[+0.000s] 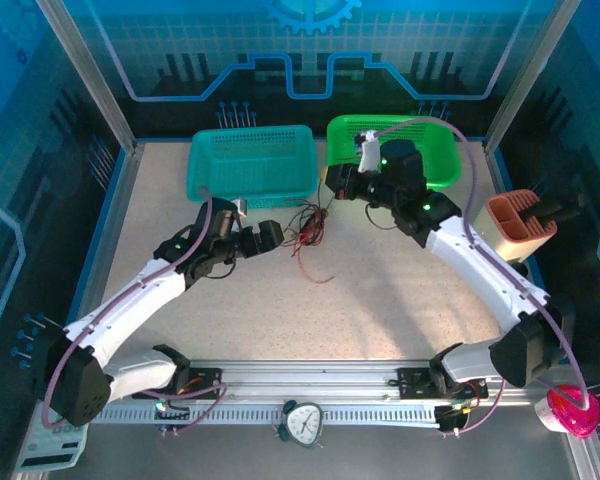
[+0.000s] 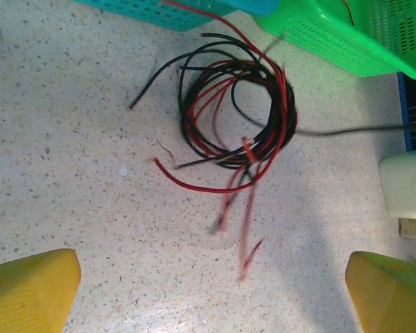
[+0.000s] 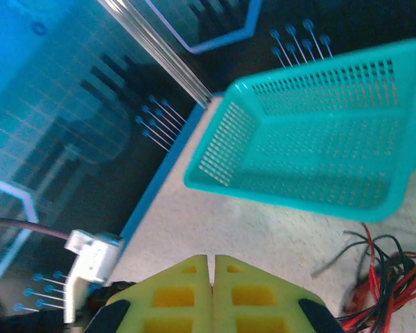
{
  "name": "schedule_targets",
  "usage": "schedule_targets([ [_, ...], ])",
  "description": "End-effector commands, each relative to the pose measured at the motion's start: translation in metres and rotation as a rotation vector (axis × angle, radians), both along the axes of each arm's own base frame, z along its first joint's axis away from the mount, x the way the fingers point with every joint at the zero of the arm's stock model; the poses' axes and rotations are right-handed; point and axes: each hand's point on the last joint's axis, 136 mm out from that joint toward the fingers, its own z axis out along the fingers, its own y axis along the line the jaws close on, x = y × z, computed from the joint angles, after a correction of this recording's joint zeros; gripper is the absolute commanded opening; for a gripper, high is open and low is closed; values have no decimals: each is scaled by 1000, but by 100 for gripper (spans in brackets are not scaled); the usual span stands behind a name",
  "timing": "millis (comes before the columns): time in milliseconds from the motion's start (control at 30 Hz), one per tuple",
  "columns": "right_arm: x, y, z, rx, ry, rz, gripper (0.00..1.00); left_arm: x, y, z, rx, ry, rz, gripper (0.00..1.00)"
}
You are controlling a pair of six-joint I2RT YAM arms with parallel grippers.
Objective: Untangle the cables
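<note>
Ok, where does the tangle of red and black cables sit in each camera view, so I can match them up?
Top external: the cables lie at mid-table, just in front of the teal basket, off its right end.
Left wrist: the cables form a coil at upper centre, below the teal basket.
Right wrist: the cables are at the bottom right, under the teal basket.
Shared landmark: the teal basket.
</note>
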Motion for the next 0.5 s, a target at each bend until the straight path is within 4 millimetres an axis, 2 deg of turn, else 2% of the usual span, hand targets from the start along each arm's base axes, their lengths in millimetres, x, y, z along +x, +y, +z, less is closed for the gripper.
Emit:
schedule_targets([
  [0,-10,6,16,-1,-11,51,0,3,-1,27,7,-77,-20,99],
  [267,-32,13,93,115,-159,132,0,5,-2,45,-4,-122,-25,99],
  [467,-44,15,136,173,-242,185,0,8,-12,64,-47,-191,-72,99],
])
